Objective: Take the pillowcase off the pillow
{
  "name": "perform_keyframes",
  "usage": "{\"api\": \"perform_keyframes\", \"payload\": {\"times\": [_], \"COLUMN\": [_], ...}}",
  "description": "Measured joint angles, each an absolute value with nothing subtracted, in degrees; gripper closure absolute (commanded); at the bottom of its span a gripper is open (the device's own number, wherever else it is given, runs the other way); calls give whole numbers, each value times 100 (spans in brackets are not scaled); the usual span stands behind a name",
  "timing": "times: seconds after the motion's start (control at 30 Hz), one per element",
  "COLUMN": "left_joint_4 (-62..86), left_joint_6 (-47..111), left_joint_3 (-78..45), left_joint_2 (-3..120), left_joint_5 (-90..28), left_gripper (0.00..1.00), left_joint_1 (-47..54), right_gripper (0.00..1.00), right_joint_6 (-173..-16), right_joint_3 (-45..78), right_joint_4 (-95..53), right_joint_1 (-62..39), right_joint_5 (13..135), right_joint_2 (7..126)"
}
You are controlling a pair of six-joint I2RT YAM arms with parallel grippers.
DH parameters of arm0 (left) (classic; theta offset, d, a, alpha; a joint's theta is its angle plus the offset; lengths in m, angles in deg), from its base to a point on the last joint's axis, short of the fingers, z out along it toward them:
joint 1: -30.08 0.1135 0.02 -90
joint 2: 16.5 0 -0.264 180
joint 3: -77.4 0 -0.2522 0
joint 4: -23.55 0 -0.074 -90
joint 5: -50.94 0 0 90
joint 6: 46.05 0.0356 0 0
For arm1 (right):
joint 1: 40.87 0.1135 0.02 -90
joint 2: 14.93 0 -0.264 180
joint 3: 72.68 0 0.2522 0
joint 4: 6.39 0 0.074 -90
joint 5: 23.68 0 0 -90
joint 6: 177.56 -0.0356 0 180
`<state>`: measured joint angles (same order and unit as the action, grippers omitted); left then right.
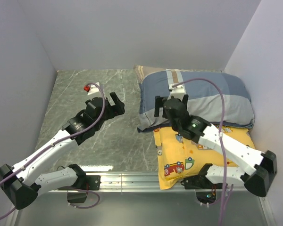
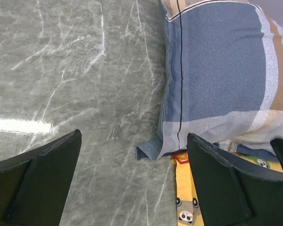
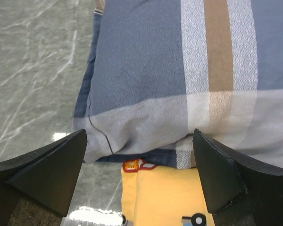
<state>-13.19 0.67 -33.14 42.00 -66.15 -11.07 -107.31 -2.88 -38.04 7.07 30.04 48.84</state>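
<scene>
Along the near edge of the plump, striped blue-grey fabric pillowcase (image 1: 198, 96) lies a yellow vehicle-print cushion (image 1: 179, 155). The cover is stuffed full, so the pillow inside is hidden. The right end effector (image 1: 170, 102), jaws spread wide, hovers over the pillowcase's near-left corner, probably to pinch loose cloth. The left end effector (image 1: 108, 100), equally spread, hovers left of it above grey marbled tabletop (image 1: 80, 89).

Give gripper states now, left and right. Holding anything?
Left gripper: open, holding nothing, over the table.
Right gripper: open, holding nothing, over the pillowcase.
</scene>
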Motion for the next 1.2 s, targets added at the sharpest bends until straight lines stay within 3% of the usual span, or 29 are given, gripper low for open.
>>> {"api": "perform_keyframes", "payload": {"times": [0.47, 0.53, 0.57, 0.6, 0.67, 0.87, 1.2], "left_joint_4": [-1402, -1426, -1435, -1448, -1461, -1492, -1339], "left_joint_6": [-19, -19, -16, -19, -21, -30, -340], "left_joint_3": [-3314, -3314, -3314, -3314, -3319, -3371, -4042], "left_joint_2": [4052, 3953, 3912, 3866, 3789, 3610, 3466], "left_joint_5": [-5907, -5826, -5806, -5778, -5730, -5714, -5636], "left_gripper": [1, 1, 1, 1, 1, 1, 1], "left_joint_1": [-565, -471, -440, -407, -346, -184, 45], "right_gripper": [4, 18, 30, 69, 100, 100, 100], "right_joint_6": [-10193, -10125, -10093, -10051, -9946, -9649, -9546], "right_joint_3": [1423, 1607, 1729, 1893, 2269, 3405, 6710], "right_joint_4": [-4280, -4372, -4398, -4473, -4573, -4853, -5574], "right_joint_1": [340, 261, 226, 204, 189, 231, 611], "right_joint_5": [2314, 2272, 2266, 2259, 2224, 2436, 3940], "right_joint_2": [7920, 8314, 8508, 8692, 9017, 9507, 10713]}}
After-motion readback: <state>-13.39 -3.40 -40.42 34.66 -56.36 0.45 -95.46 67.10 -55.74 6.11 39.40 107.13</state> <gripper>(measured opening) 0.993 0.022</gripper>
